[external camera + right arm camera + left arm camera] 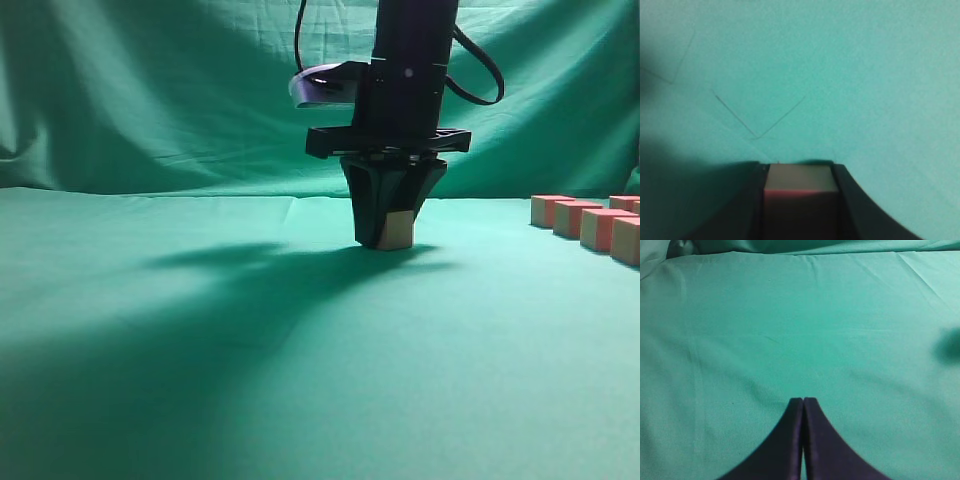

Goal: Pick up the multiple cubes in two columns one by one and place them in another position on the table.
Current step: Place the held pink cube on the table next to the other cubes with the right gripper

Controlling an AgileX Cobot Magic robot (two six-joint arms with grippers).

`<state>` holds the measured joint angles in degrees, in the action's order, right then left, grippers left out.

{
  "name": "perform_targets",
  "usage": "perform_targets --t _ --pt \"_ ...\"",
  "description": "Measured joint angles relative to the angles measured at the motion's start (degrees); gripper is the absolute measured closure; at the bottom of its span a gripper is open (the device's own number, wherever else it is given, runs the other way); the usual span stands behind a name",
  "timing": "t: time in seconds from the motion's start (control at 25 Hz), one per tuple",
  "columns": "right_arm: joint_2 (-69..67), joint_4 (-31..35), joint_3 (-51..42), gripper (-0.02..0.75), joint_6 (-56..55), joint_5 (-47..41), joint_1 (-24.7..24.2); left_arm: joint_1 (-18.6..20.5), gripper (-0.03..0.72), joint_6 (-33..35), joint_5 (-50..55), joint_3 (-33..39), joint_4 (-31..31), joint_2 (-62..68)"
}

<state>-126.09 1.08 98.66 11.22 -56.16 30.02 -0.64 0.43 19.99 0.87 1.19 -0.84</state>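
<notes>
While left jaws sit clenched, right jaws grasp an upright cube on the table.

Exterior view: low, near table height, facing the draped backdrop across the cloth. Left wrist view: looks steeply down past closed black fingers onto bare cloth. Right wrist view: very close, downward (slightly blurred), sharing with the exterior view the cube between the right gripper fingers.
</notes>
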Motion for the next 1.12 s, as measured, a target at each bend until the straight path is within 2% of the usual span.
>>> perform_targets --t 0.24,0.48,0.56,0.68,0.72,0.92,1.12 --pt "0.0 0.0 0.0 0.482 0.0 0.0 0.0 0.0 0.688 0.0 0.0 0.0 0.0 0.0" --pt "-0.13 0.0 0.0 0.214 0.0 -0.04 0.0 0.0 0.688 0.0 0.0 0.0 0.0 0.0" --pt "-0.13 0.0 0.03 0.158 0.0 -0.24 0.0 0.0 0.688 0.0 0.0 0.0 0.0 0.0" --pt "-0.13 0.0 1.67 0.172 0.0 -3.32 0.0 0.0 0.688 0.0 0.0 0.0 0.0 0.0" --pt "-0.13 0.0 3.08 0.13 0.0 -4.75 0.0 0.0 0.688 0.0 0.0 0.0 0.0 0.0" --pt "0.98 -0.13 13.22 0.146 0.0 -13.15 0.0 0.0 0.688 0.0 0.0 0.0 0.0 0.0" --pt "4.85 -3.93 17.85 0.146 -2.55 -14.45 0.0 0.0 0.688 0.0 0.0 0.0 0.0 0.0"
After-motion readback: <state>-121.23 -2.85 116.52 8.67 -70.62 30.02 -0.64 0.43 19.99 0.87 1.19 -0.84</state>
